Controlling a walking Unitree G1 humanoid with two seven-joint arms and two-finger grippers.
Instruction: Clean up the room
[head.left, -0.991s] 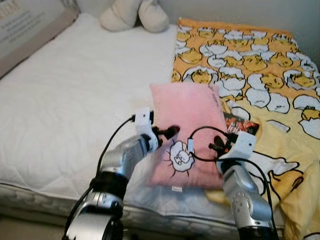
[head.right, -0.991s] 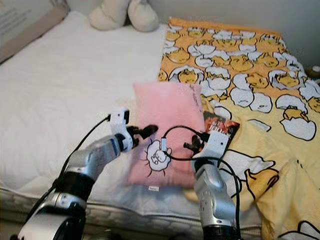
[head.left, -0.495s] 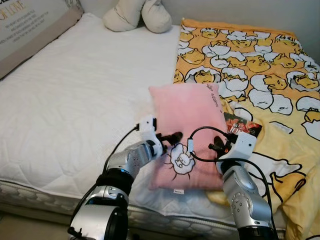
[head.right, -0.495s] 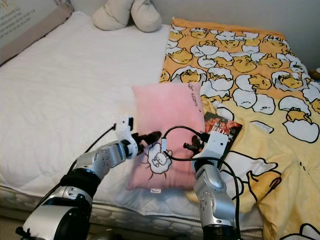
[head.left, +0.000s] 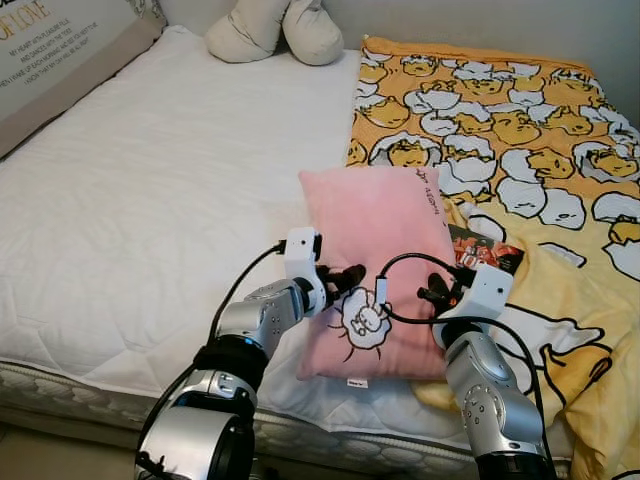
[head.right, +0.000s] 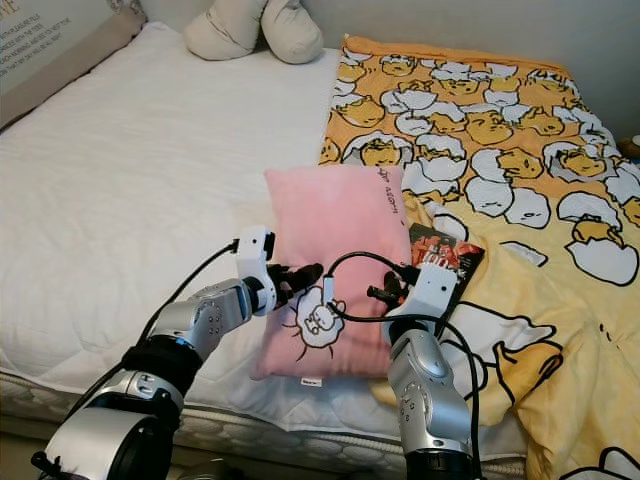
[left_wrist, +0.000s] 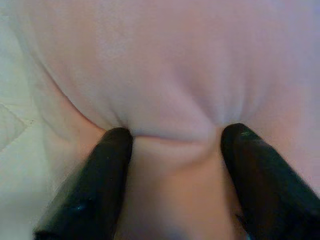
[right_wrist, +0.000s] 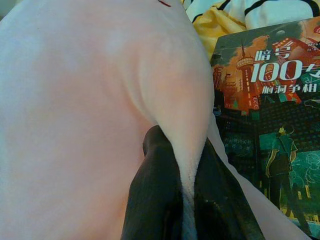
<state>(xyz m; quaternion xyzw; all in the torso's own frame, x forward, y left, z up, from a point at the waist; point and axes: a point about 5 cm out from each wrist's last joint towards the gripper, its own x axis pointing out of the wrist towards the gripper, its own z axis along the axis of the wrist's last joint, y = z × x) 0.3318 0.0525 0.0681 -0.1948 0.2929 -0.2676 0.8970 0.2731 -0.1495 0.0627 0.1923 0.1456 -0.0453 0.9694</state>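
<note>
Right wrist view: my right end effector (right_wrist: 187, 200) is clamped on the edge of the pink pillow (right_wrist: 90, 110), fabric pinched between both fingers. A book (right_wrist: 265, 125) lies just beside it, partly under the pillow edge. My left end effector (left_wrist: 172, 150) has fingers spread and pressed into the pillow's other side, denting it, not closed on it yet. In the head view the pillow (head.left: 375, 260) lies between both end effectors on the bed (head.left: 150, 200), at the near edge.

Progress: early, I judge. The pillow is gripped on one side only and not lifted; it needs placing at the head of the bed. The yellow patterned blanket (head.left: 520, 130) beyond my right end effector is rumpled. A cream plush (head.left: 275, 30) sits well ahead. Right arm cable (head.left: 400, 290) loops over the pillow and may snag.
</note>
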